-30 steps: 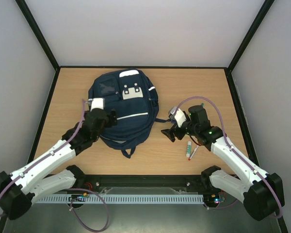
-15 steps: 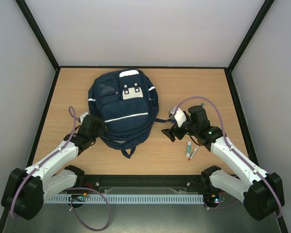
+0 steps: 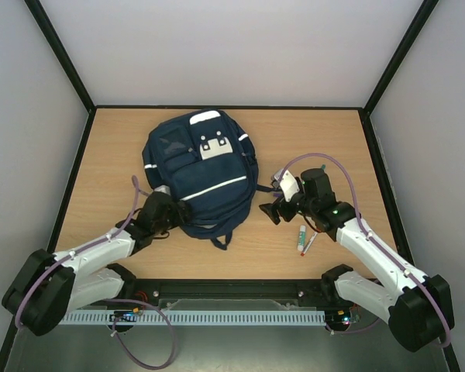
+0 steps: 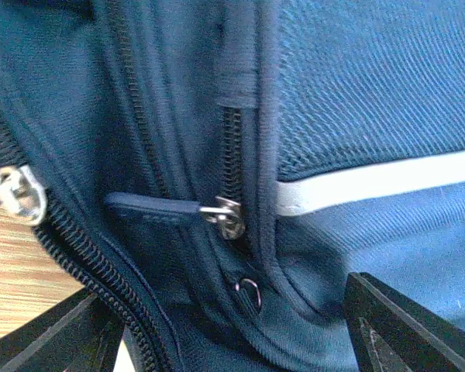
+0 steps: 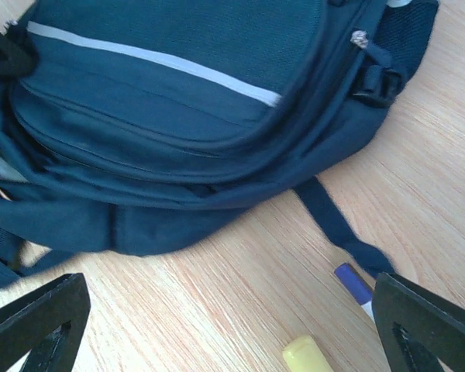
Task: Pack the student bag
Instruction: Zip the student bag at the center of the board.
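The large navy fabric student bag [image 3: 201,167] has slid rightward, and the left gripper [image 4: 232,322], now lowered at its dark zipper pull [image 4: 151,208], stands spread but narrowing, while the right gripper [image 5: 229,298] stays spread; unzipping looks imminent.

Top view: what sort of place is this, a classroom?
Probably a robot test booth: wooden table boxed in by white walls, left arm and right arm bolted at its near edge, student bag laid out.

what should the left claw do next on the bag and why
Probably ease the left claw forward and close it on the dark zipper pull of the student bag. Its jaws stand open against the bag's side, the pull lies just ahead between them, and the zipper there looks closed, so nothing could go in yet.
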